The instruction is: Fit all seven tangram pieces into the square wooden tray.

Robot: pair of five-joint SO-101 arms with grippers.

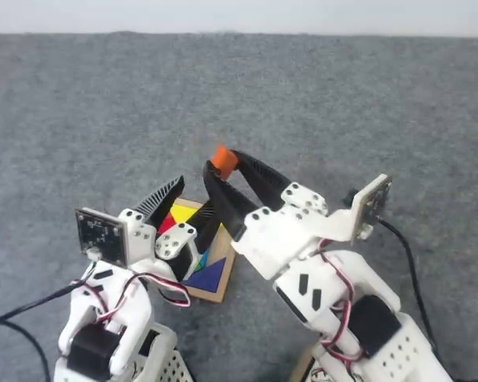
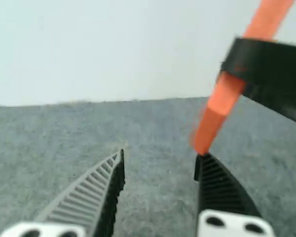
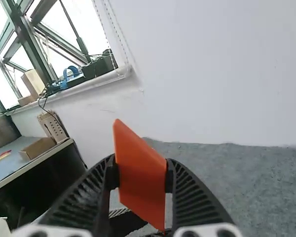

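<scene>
Orange piece [image 3: 140, 185], pinched by the right gripper [image 3: 140, 165], appears thin, rigid, light, smooth; hold opposite sides squarely against slip. Left gripper [image 2: 160, 158] stands spread, empty.

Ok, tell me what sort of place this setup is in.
Probably a lab or workshop: a left arm and right arm share a grey felt-covered table, a windowsill is cluttered with cables and gear, and a side bench holds cardboard boxes.

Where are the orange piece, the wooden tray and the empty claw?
orange piece [image 3: 140, 185]: right wrist view, its flat face.
wooden tray [image 1: 209, 295]: high view, bare wooden rim.
left gripper [image 2: 160, 159]: left wrist view, midway between its fingertips.
</scene>
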